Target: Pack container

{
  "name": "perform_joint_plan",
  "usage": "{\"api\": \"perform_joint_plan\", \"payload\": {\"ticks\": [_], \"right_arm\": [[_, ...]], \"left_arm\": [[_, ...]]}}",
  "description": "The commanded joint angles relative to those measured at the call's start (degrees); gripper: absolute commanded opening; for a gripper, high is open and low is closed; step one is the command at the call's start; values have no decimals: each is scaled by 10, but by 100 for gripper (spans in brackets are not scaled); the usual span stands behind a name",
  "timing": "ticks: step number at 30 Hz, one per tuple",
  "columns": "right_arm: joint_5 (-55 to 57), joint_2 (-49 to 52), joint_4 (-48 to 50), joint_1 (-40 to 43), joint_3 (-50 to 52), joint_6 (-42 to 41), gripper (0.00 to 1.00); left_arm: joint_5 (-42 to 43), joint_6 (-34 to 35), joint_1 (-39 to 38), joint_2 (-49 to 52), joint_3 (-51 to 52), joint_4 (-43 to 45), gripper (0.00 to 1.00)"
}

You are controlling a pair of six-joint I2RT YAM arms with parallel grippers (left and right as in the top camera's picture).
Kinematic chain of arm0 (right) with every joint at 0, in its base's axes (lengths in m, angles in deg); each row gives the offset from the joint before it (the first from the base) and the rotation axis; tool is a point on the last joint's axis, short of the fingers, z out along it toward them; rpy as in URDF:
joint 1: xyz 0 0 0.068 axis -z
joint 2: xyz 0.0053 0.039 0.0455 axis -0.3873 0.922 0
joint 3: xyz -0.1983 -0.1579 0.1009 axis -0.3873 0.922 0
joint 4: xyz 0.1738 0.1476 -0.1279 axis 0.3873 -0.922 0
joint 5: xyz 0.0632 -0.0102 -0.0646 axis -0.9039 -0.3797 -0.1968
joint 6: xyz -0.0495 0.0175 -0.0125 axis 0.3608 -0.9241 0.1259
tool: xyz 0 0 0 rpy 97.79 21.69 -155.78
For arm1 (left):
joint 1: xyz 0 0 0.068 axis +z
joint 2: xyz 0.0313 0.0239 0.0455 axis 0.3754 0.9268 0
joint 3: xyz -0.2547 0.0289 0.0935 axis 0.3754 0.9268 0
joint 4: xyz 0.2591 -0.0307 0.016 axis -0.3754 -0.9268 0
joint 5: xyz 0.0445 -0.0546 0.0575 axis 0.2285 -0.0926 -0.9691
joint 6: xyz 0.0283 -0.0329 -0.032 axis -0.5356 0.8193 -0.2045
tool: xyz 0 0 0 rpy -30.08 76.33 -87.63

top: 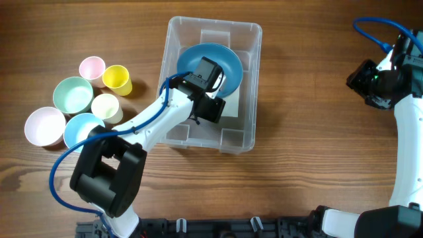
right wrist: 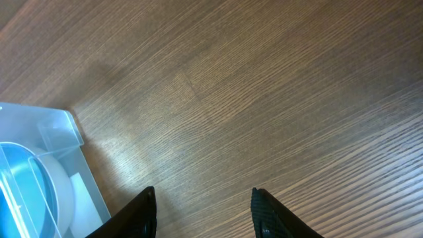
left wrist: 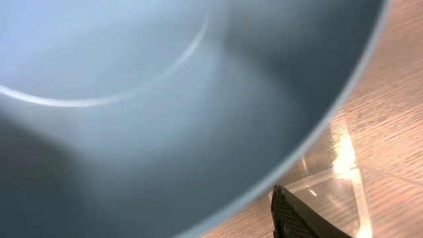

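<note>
Blue bowl (top: pixel 231 66) inside clear container (top: pixel 246 112)

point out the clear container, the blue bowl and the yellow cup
container (top: pixel 254 86): overhead view, on its right wall
blue bowl (top: pixel 231 66): overhead view, on the inside near its right rim
yellow cup (top: pixel 117 78): overhead view, on its open mouth

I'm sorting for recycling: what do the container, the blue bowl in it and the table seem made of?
The container looks like clear, glossy plastic: its walls are see-through. The blue bowl seems smooth, opaque plastic with a soft sheen. The table shows wood grain, matte; solid or laminate, I cannot tell.
</note>
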Motion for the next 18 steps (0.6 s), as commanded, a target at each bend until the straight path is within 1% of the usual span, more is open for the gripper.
{"api": "perform_joint_plan", "payload": {"ticks": [1,2,5,7,8,9,10,11,12,13,15,17,18], "right_arm": [[0,5,0,-1,2,8,47],[0,5,0,-1,2,8,47],[0,5,0,-1,2,13,47],[0,5,1,-1,2,19,47],[0,5,1,-1,2,21,47],[-1,5,0,-1,2,21,47],[-1,5,0,-1,2,22,47],[-1,5,0,-1,2,22,47],[-1,5,0,-1,2,22,47],[-1,5,0,-1,2,22,47],[-1,5,0,-1,2,22,47],[-1,5,0,-1,2,22,47],[-1,5,0,-1,2,22,47]], "left_arm": [[-30,-17,-17,-20,-33,-19,62],[-38,-17,-24,-36,-46,-38,66],[-38,-17,-23,-89,-52,-76,67],[-70,-17,-23,-142,-52,-101,68],[-116,-17,-22,-194,-52,-119,76],[-149,-10,-14,-239,-52,-132,82],[-161,-8,5,-280,-52,-146,86],[-161,-6,31,-310,-52,-156,93],[-161,1,77,-336,-52,-167,97],[-160,7,117,-347,-52,-173,98],[-150,7,224,-343,-52,-180,100],[-112,7,287,-319,-52,-169,100],[-79,7,316,-295,-52,-154,98]]}}
